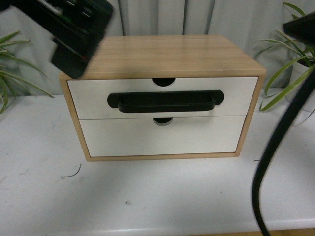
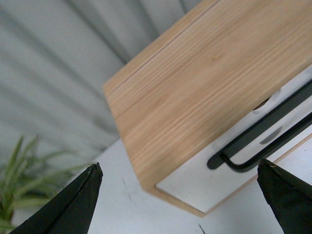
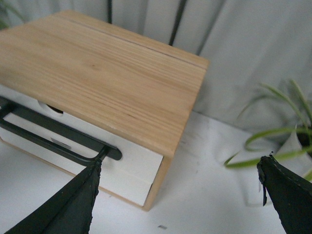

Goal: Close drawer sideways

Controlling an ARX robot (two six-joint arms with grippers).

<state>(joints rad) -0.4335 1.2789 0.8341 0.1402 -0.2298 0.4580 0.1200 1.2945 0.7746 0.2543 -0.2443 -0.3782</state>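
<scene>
A wooden cabinet [image 1: 167, 51] stands on the white table [image 1: 157, 196]. The drawer [image 1: 88, 98] is the upper one, white-fronted with a long black bar handle [image 1: 165, 101] and a semicircular notch [image 1: 163, 81]; its front looks level with the cabinet's frame. My left gripper [image 1: 78, 37] is open, raised above the cabinet's left top corner, touching nothing. In the left wrist view [image 2: 179, 165] the drawer front [image 2: 204, 187] and handle [image 2: 258, 141] lie below its spread fingers. My right gripper [image 3: 179, 161] is open and empty, off the cabinet's right side, with the drawer's end [image 3: 134, 158] in sight.
A lower white drawer without a handle [image 1: 162, 136] sits under the task drawer. Potted plants stand at the left [image 1: 10, 73] and right [image 1: 290, 73] of the cabinet. A black cable [image 1: 275, 142] of my right arm hangs at the right. A grey curtain is behind.
</scene>
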